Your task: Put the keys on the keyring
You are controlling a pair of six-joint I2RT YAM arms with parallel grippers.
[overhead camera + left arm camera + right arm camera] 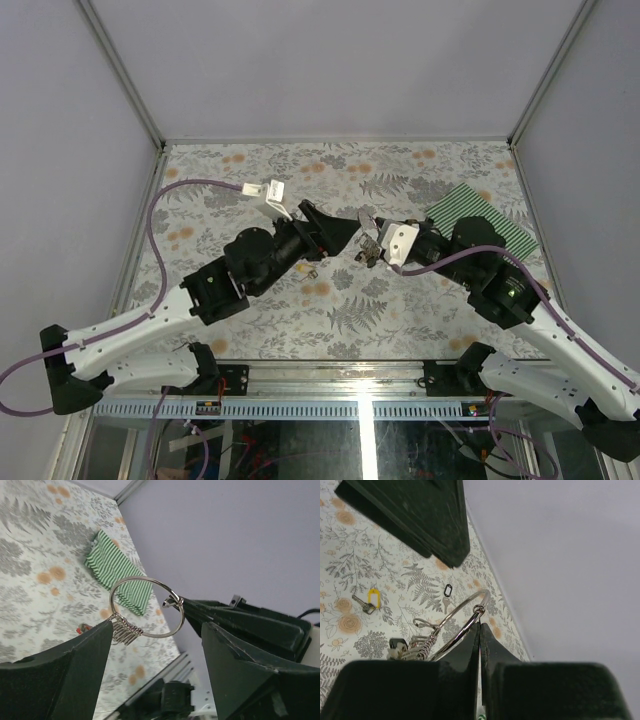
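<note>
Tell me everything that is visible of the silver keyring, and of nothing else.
The keyring is a thin ring of shiny silver wire, bare along most of its length. It is held in the air above the flowered table. The right end effector is shut on it at a small loop-like joint. A bunch of keys hangs from its lower part, close to one finger of the open left end effector; contact there is unclear.
</note>
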